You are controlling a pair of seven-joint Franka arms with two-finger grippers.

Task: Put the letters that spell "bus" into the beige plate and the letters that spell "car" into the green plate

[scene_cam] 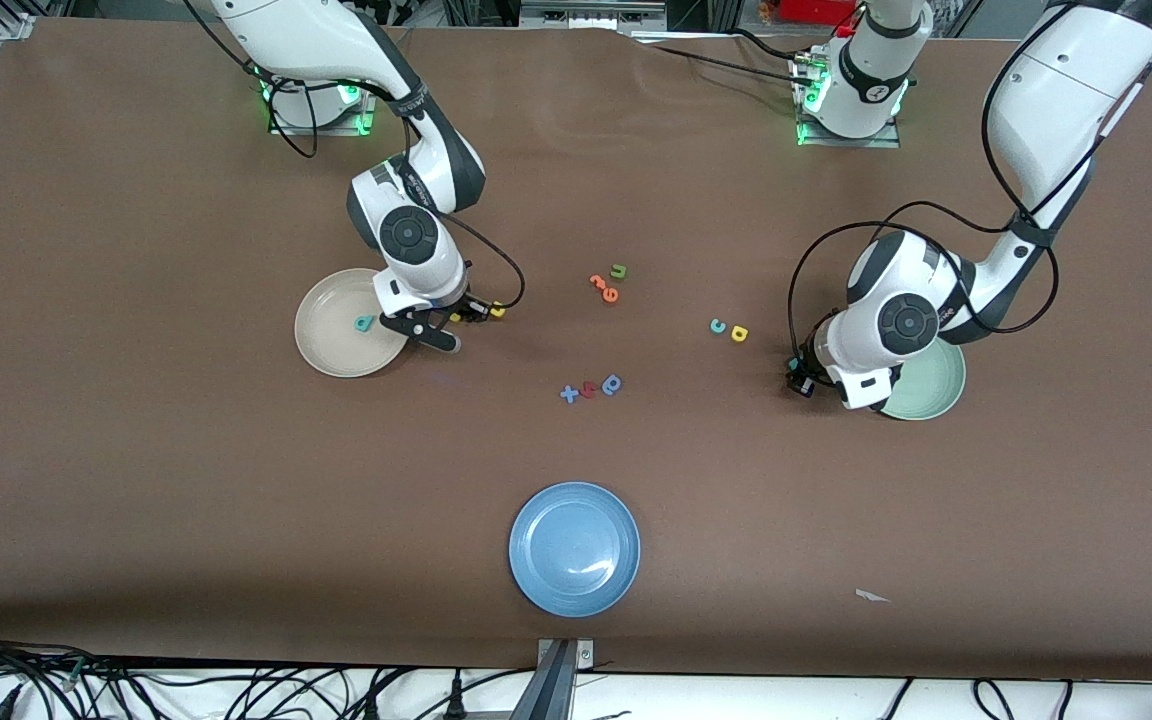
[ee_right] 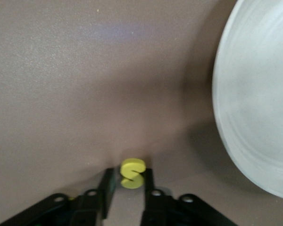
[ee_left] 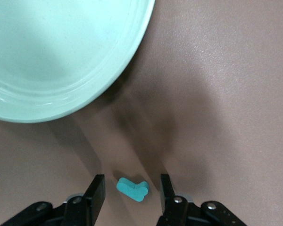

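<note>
Closing on the yellow "s" (ee_right: 132,173) just beside the beige plate (ee_right: 254,108), the right end effector (ee_right: 129,184) is still part open; the left end effector (ee_left: 132,194) straddles the teal "r" (ee_left: 132,189), open.

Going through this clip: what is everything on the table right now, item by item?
beige plate: one, cream, toward the right arm's end
green plate: one, pale mint, toward the left arm's end
blue plate: one, nearest the front camera
teal letter: one, in the beige plate
yellow s: one, beside the beige plate
yellow letter: one, on the table by the right pincer
orange letters: two, mid-table, beside a green u
teal c and yellow a: one each, side by side
blue and red letters: three, in a row, mid-table
teal r: one, beside the green plate
right pincer: closing on the yellow s
left pincer: open around the teal r
</note>
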